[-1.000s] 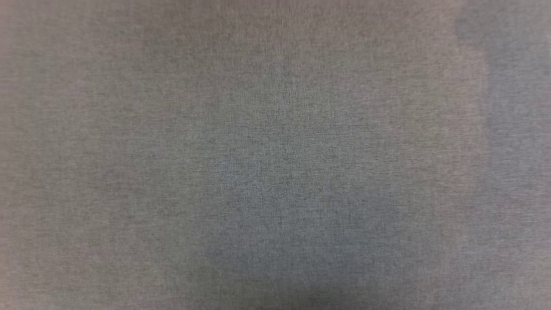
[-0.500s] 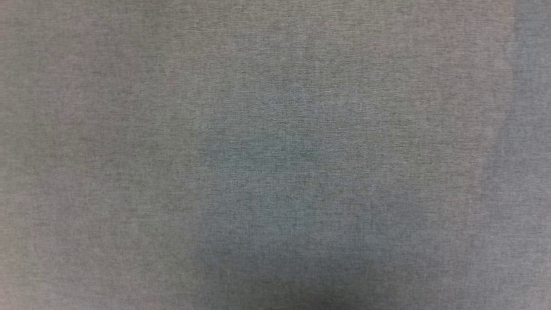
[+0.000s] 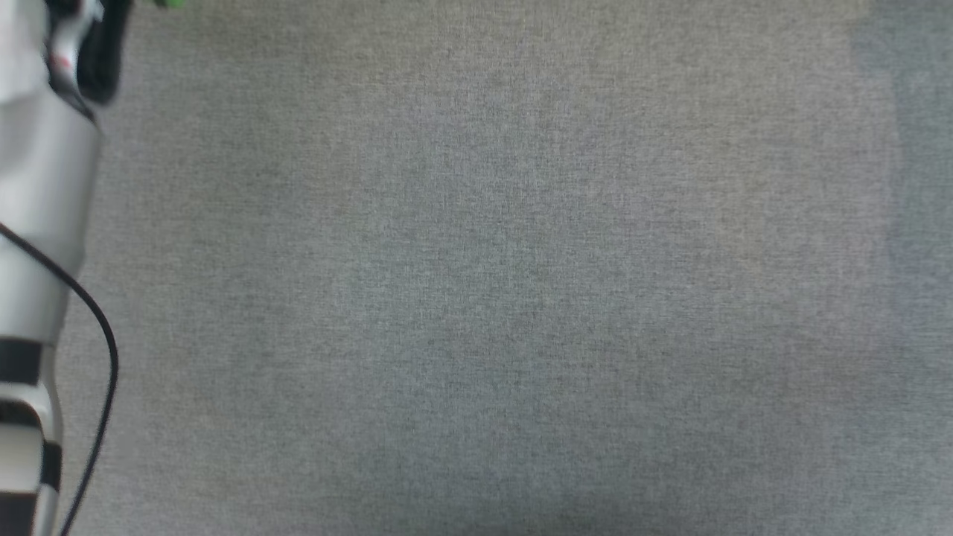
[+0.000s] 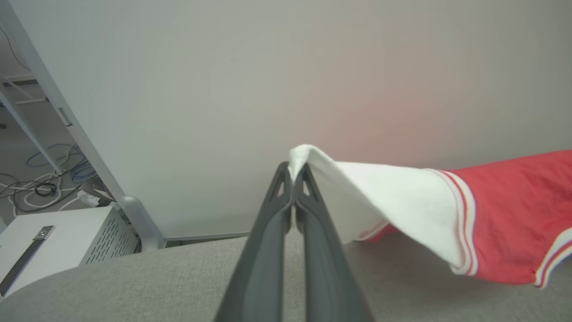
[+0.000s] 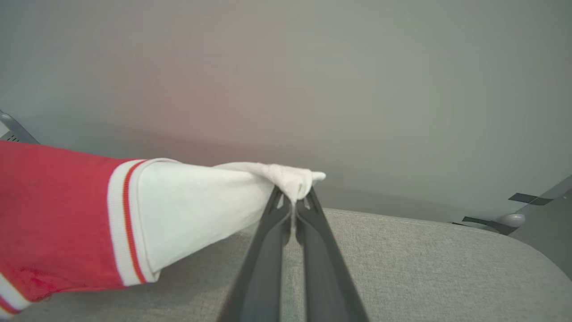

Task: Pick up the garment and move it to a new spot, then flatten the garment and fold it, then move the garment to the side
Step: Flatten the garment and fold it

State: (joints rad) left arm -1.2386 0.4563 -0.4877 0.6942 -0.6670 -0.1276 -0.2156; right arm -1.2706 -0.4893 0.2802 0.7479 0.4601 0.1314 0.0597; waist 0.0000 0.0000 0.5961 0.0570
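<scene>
- Far left, head view: pale left forearm (image 3: pixel 45 208) with a black cable (image 3: pixel 104 335) looping off it, over the grey fabric surface (image 3: pixel 521 298).
- Left gripper (image 4: pixel 294 169): jaws pressed fully together, with the tip of one white sleeve (image 4: pixel 393 197) pinched between the fingertips. A small peak of cloth stands up above the tips. Grip looks narrow; judged secure enough for a carry, less so for a hard tug.
- Background of the left wrist view: white cabinet (image 4: pixel 53 241) and loose floor cables (image 4: pixel 53 179), well apart from the work.
- Middle: the garment (image 4: pixel 505 210) is slung between the two grippers, its red body sagging from the raised sleeves toward the grey surface. Cannot tell whether its low edge touches the surface or hangs just clear.
- Right gripper (image 5: pixel 294 197): jaws likewise closed tight, with the end of the other white sleeve (image 5: pixel 196 201) bunched over the fingertips.
- Progress, judged: pick-up done, both sleeves in hand. The move to a new spot looks to be the step in hand, since the garment is not laid down.
- Left to do: set it down, flatten, fold, shift it aside. No fold is visible in the cloth so far.
</scene>
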